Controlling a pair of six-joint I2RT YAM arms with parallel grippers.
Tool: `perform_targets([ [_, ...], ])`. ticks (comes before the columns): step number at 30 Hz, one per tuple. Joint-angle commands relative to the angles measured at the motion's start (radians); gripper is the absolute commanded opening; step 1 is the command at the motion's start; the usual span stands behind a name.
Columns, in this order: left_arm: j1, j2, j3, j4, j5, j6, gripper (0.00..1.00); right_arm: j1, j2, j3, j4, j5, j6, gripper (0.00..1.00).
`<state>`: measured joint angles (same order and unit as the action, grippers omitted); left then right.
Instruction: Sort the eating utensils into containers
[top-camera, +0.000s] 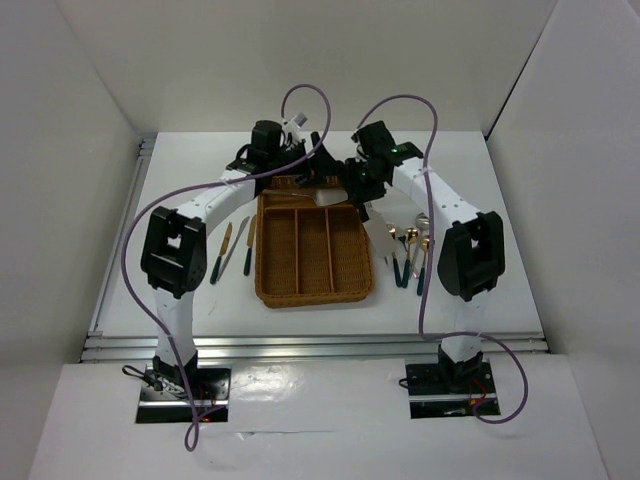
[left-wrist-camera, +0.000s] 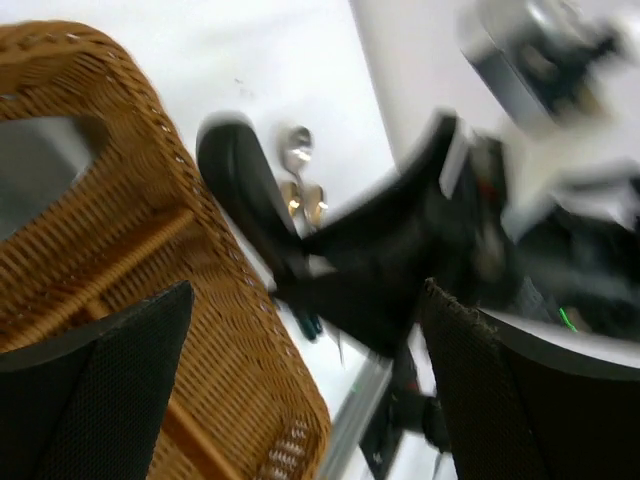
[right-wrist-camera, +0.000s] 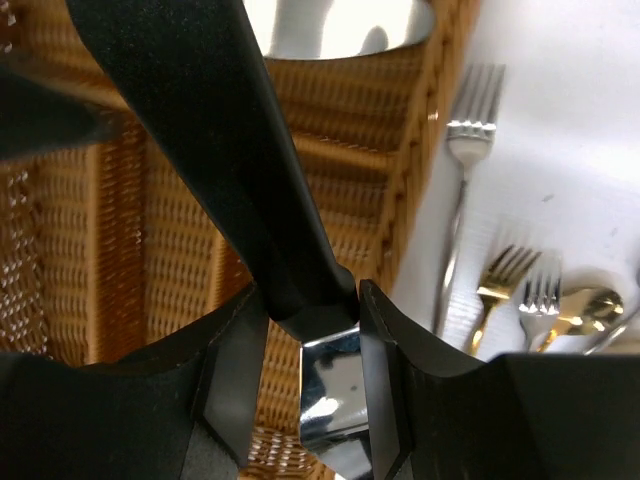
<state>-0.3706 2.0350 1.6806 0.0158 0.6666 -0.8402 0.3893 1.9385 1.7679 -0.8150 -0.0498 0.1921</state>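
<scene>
- two tools over the far end of the wicker tray (top-camera: 262, 260)?
- yes, both there, close together above the far edge.
- right tool (right-wrist-camera: 312, 350) first.
- clamped on a dark-handled utensil (right-wrist-camera: 220, 150), fingers pressed on both sides, right where black handle meets a silver neck.
- and that utensil, placed how against the tray?
- up in the air above the tray's far end, tilted, with the handle slanting across over the far rim and the rounded handle end sticking out free.
- left tool (left-wrist-camera: 310, 290)?
- spread wide, holding nothing, just beside the right tool, over the tray's woven rim.
- anything inside the tray?
- one broad silver piece (right-wrist-camera: 340, 25) in the crosswise slot. cannot tell whether joined to the held utensil or separate.
- rest of the cutlery?
- flat on the white worktop (top-camera: 320, 320). right of the tray: silver fork (right-wrist-camera: 470, 120) nearest the rim, then gold fork (right-wrist-camera: 500, 275), smaller silver fork (right-wrist-camera: 540, 295) and gold spoon (right-wrist-camera: 585, 310), bunched close together. left of the tray: a few slim dark-handled pieces (top-camera: 232, 250), near the rim but not touching it.
</scene>
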Motion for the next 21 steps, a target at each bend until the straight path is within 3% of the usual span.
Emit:
perform_targets([
  [1, -0.025, 0.033, 0.024, 0.026, -0.150, -0.028, 0.99, 0.036, -0.021, 0.079, -0.013, -0.001, 0.015, 0.00],
  [9, -0.034, 0.033, -0.009, 0.046, -0.281, -0.077, 0.91, 0.083, -0.001, 0.146, -0.039, -0.012, 0.033, 0.00],
  [16, -0.010, -0.018, -0.139, 0.157, -0.214, -0.119, 0.91, 0.083, 0.019, 0.157, -0.059, 0.011, 0.043, 0.00],
  [21, 0.021, -0.068, -0.177, 0.133, -0.176, -0.070, 0.91, 0.083, 0.028, 0.157, -0.069, 0.034, 0.043, 0.00],
])
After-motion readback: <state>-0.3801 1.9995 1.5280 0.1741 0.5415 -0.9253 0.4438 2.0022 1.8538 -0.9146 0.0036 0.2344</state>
